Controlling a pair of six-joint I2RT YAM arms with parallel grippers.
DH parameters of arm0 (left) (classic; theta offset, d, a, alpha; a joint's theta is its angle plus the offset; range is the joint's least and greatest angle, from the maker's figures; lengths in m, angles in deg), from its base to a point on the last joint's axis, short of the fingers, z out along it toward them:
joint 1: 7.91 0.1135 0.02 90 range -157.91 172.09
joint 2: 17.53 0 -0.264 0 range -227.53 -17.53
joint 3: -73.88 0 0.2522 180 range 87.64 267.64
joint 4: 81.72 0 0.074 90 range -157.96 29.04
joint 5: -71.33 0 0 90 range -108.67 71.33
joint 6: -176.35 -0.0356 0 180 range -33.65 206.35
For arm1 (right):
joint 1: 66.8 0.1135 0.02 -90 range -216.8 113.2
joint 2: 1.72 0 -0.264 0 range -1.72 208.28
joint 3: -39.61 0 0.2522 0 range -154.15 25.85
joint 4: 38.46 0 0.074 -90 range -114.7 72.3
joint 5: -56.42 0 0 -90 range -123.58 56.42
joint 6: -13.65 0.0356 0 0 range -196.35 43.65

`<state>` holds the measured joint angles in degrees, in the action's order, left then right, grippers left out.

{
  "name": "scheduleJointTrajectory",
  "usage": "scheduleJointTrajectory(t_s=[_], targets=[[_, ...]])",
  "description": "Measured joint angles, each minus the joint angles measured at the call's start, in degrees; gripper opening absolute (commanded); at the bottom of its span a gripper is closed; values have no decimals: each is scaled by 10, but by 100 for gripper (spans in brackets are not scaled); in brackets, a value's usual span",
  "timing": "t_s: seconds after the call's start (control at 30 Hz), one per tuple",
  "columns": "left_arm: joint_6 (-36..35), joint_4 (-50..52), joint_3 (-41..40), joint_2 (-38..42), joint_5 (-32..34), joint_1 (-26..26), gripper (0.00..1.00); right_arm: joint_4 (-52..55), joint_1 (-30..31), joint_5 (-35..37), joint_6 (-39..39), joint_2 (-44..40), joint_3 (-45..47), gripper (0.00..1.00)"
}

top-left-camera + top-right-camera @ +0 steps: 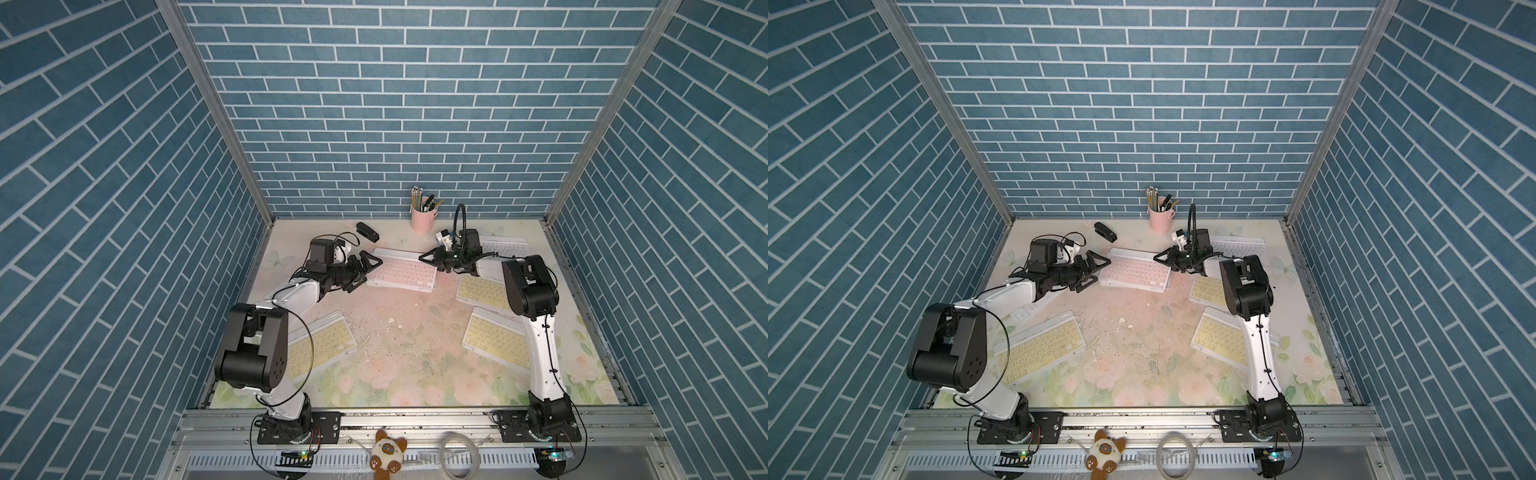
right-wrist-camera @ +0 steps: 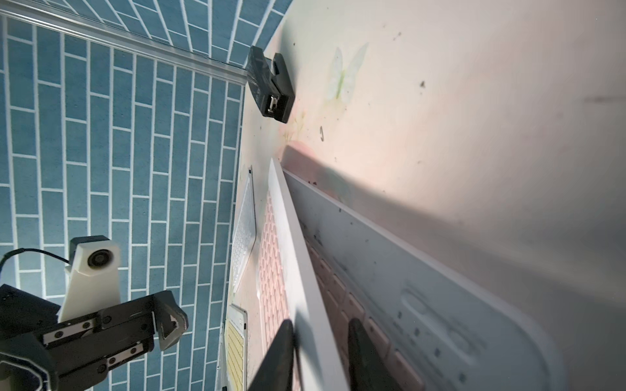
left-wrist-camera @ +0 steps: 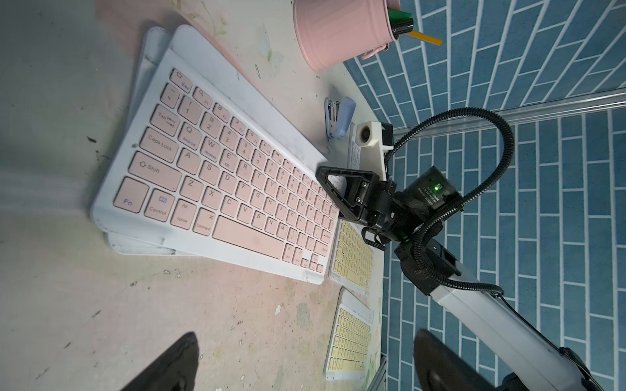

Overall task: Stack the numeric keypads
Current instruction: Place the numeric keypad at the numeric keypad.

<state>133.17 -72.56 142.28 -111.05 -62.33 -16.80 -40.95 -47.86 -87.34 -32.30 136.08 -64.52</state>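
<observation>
Right gripper [image 2: 320,326] straddles the edge of the top pink keypad [image 3: 216,169], jaws apparently loose; left gripper [image 1: 368,274] gapes empty. Keys read Esc, Caps Lock; its long axis runs between the 2 grippers.

Near the back edge of the table [image 1: 395,340], two keypads [image 1: 402,272] are stacked; stapler [image 1: 368,232] and cup [image 1: 422,220] are set behind them.
</observation>
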Motion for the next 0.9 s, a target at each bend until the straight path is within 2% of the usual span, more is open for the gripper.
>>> scheduleJointTrajectory(t_s=[0.33, 0.63, 0.9], targets=[[0, 0, 0, -11, -2, 0, 100, 54, -4, 12, -52, 0, -27, 47], [-2, 0, 0, -11, -4, 0, 100, 126, -6, 40, -116, -3, -62, 53], [-4, 3, 0, -11, -6, 0, 100, 195, -10, 113, -170, -35, -65, 62]])
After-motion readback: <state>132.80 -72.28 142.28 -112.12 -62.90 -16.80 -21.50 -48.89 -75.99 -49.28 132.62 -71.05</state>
